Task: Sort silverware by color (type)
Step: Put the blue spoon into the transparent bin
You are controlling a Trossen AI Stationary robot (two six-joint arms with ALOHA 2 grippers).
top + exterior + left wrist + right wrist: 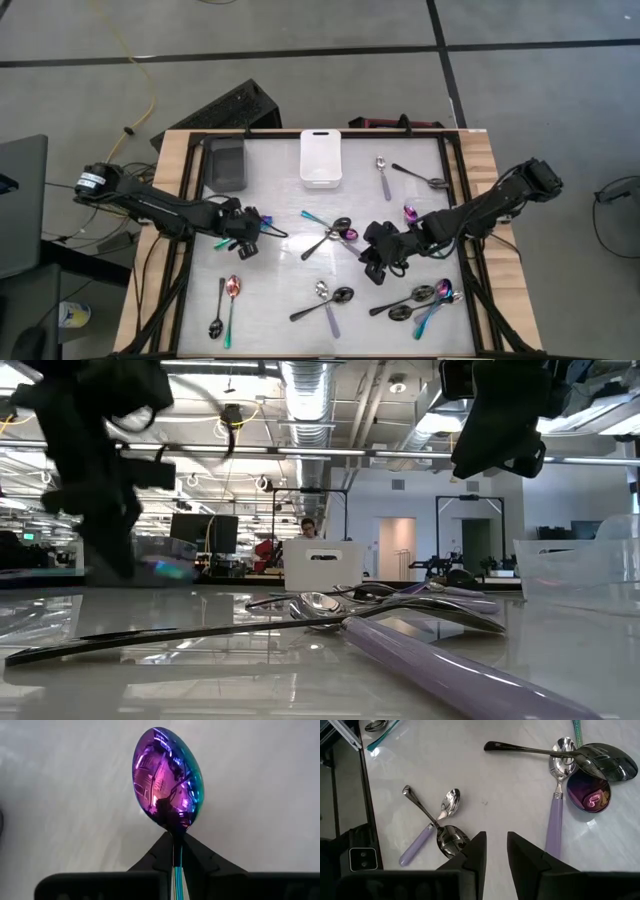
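Observation:
My left gripper (250, 224) is over the table's left half, shut on a rainbow spoon (167, 777) with a purple-pink bowl and a teal handle. In the low view that spoon (163, 568) shows beside the dark left arm. My right gripper (495, 851) hovers open over the table's middle right (378, 258), touching nothing. Past its fingers lie a black spoon (425, 815) crossed over a lilac-handled silver spoon (417, 847). Farther off, a black spoon (560, 752), a silver spoon (556, 815) and a rainbow bowl (590, 795) lie in a pile. My left gripper pinches the rainbow spoon at its neck (177, 839), just behind the bowl, between the two fingertips (162, 851). The handle (177, 880) runs back between the fingers, so the spoon lies along them with the bowl sticking out past the tips. In the low view the spoon shows above the tabletop.
A dark bin (225, 163) and a white bin (321, 157) stand at the far edge. Loose spoons lie far right (383, 172), near left (225, 305), near middle (328, 298) and near right (420, 300). A dark frame (460, 215) borders the white tabletop.

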